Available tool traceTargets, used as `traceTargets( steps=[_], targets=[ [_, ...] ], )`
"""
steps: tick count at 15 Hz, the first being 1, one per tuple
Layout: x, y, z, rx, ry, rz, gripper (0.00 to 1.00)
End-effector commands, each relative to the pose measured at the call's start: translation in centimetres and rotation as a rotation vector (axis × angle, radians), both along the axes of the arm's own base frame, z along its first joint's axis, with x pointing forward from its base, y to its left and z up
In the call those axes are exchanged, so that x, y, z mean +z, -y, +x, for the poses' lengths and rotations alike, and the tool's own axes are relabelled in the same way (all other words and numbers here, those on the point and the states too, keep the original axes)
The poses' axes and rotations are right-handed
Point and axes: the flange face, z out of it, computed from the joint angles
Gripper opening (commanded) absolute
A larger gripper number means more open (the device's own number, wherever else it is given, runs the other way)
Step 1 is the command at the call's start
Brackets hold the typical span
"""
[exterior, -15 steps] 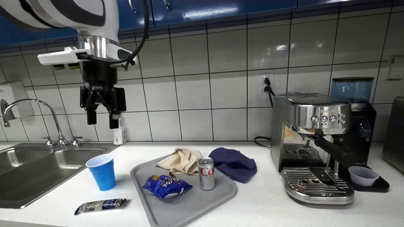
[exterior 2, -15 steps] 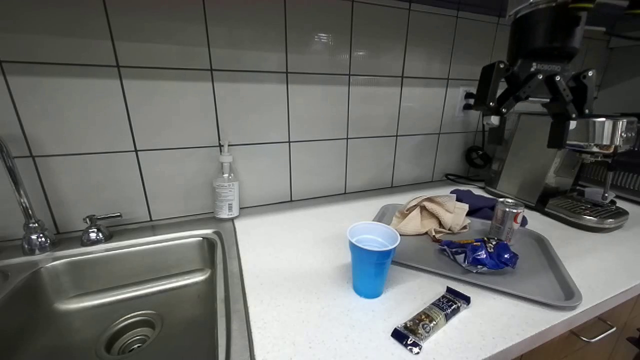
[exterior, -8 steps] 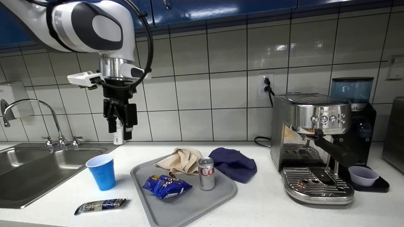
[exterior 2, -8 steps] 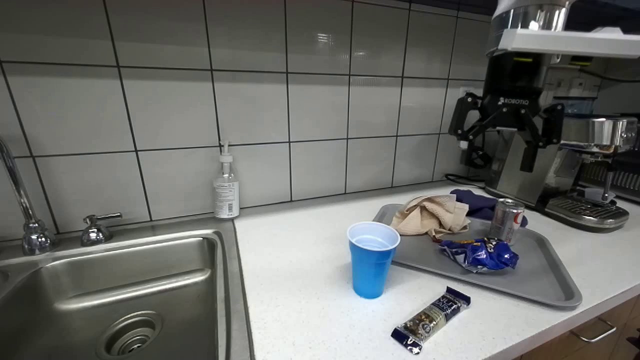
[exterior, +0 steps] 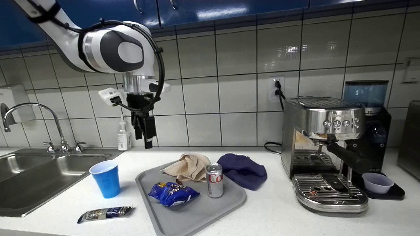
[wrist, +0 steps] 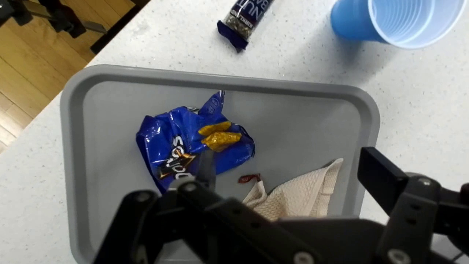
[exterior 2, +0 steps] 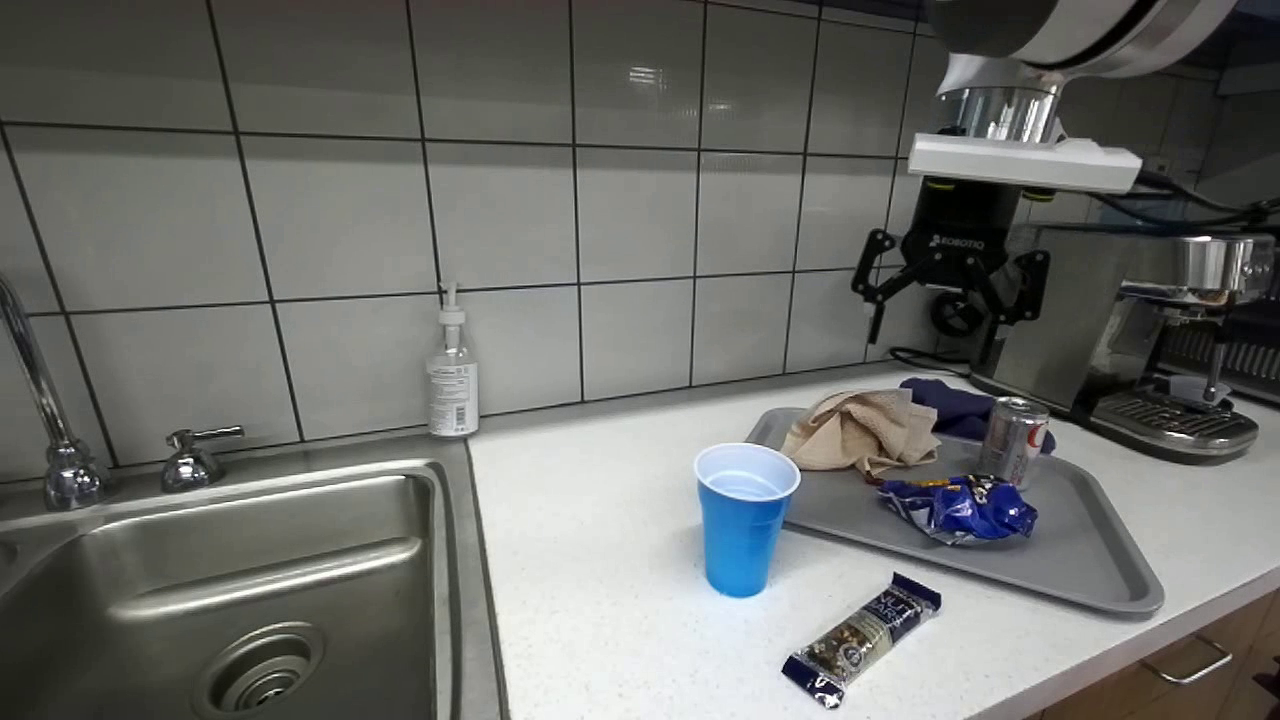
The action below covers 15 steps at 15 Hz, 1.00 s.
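My gripper (exterior: 143,141) is open and empty, high above the counter near the back of the grey tray (exterior: 216,209); it also shows in an exterior view (exterior 2: 934,332). In the wrist view its fingers (wrist: 383,176) stand wide apart over a crumpled beige cloth (wrist: 300,194) on the tray, partly hidden by the gripper. A blue chip bag (wrist: 183,135) lies on the tray beside the cloth. A silver soda can (exterior: 215,185) stands upright on the tray, out of the wrist view. A dark blue cloth (exterior: 241,170) lies at the tray's back edge.
A blue cup (exterior 2: 742,530) stands and a nut bar (exterior 2: 862,640) lies on the counter beside the tray. A sink (exterior 2: 470,600) and a pump bottle (exterior 2: 453,385) are farther over. An espresso machine (exterior: 323,118) and grinder (exterior: 374,137) stand on the opposite side.
The arm has come down and moved across toward the tray, turning a little. The gripper has stayed open. The things on the counter and tray have not moved.
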Motion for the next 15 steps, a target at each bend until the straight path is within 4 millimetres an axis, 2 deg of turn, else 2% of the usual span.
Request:
traceTargets(
  steps=[1, 2, 3, 6, 12, 15],
  targets=[
    [-0.8, 0.4, 3.3, -0.078, 0.004, 0.007, 1.0],
    [-0.8, 0.4, 3.7, -0.071, 0.0, 0.005, 1.0],
    [-0.9, 0.2, 2.0, -0.04, 0.0, -0.002, 1.0],
    [-1.3, 0.3, 3.1, -0.043, -0.003, -0.002, 1.0],
    [-1.2, 0.3, 3.3, -0.044, -0.002, -0.002, 1.0],
    [-1.9, 0.5, 3.8, -0.138, -0.003, -0.019, 1.0]
  ],
)
